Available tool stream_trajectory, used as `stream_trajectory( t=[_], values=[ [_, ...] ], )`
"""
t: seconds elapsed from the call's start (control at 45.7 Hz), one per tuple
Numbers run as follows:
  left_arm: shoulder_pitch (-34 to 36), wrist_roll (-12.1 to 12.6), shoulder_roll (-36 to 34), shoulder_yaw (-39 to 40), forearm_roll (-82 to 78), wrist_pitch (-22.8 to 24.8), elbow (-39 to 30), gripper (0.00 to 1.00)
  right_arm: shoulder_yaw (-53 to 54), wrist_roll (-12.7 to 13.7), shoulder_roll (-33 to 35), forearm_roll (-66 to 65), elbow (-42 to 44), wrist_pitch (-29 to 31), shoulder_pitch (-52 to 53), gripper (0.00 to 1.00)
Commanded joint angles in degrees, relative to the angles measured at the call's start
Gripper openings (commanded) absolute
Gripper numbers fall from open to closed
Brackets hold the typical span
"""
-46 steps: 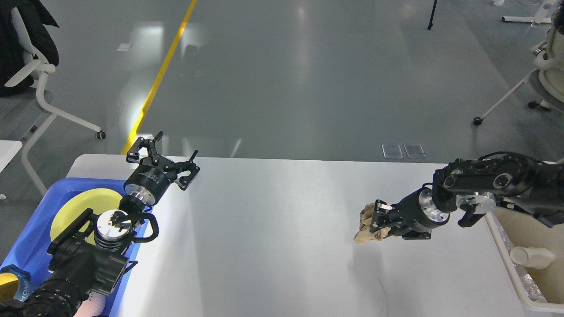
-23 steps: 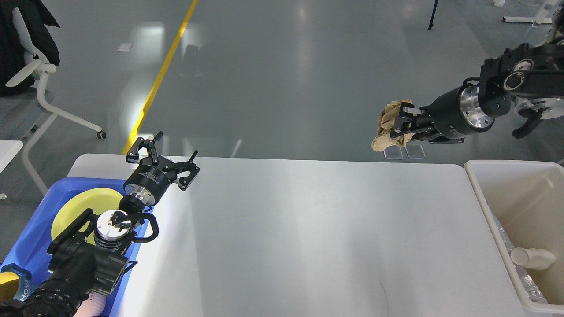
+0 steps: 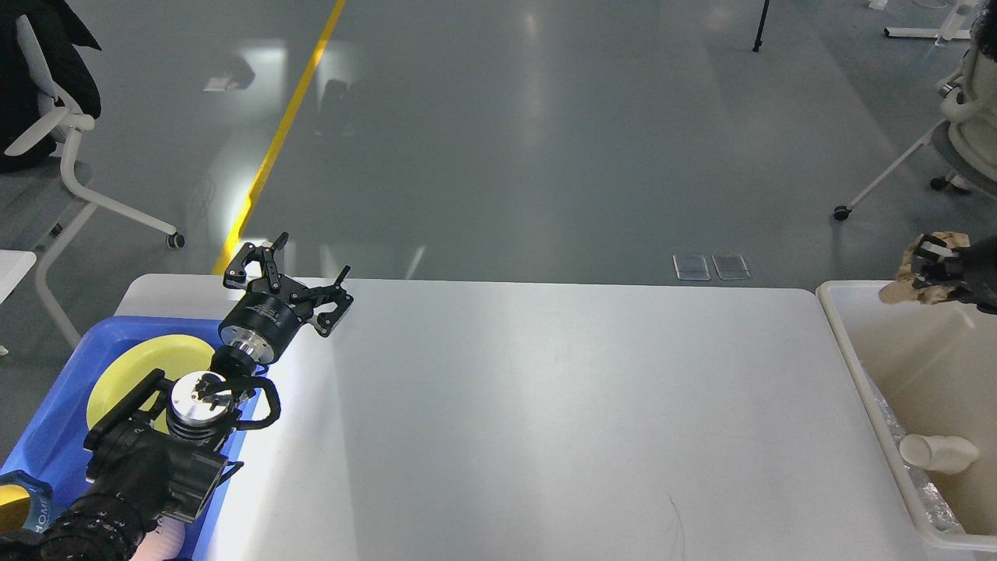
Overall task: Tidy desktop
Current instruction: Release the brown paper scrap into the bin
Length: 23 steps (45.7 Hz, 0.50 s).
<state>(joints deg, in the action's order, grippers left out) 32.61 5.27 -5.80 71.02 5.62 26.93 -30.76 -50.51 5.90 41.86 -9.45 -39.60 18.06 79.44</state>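
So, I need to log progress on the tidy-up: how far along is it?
Nearly done. The desktop shows bare, with the yellow plate in the blue tray. In hand: the right gripper holds crumpled brown paper above the cream bin. Left: releasing it. The left gripper hangs open.

This looks like a robotics lab or test hall rather than a home or a shop. The floor (image 3: 498, 132) is wide, bare, glossy grey, with a yellow line (image 3: 280, 136) painted across it like a marked lane. White office chairs on castors stand off to the sides, one on the left (image 3: 66, 156) and one on the right (image 3: 954, 132). A plain white-grey desktop (image 3: 545, 421) stands alone in the open space. Two small clear plates (image 3: 711, 266) lie on the floor beyond it, perhaps markers, though I cannot tell from here.
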Motion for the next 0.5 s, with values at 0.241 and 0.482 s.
stream_trajectory(
  t=[0.241, 0.482],
  values=[
    [0.00, 0.01, 0.00, 0.00, 0.00, -0.04, 0.00, 0.97, 18.25, -0.01, -10.04, 0.22, 30.70, -14.98, -35.66, 0.00],
    [0.00, 0.01, 0.00, 0.00, 0.00, -0.04, 0.00, 0.97, 19.58, -0.01, -13.65, 2.77, 38.46, -20.25, -42.18, 0.30]
  ],
)
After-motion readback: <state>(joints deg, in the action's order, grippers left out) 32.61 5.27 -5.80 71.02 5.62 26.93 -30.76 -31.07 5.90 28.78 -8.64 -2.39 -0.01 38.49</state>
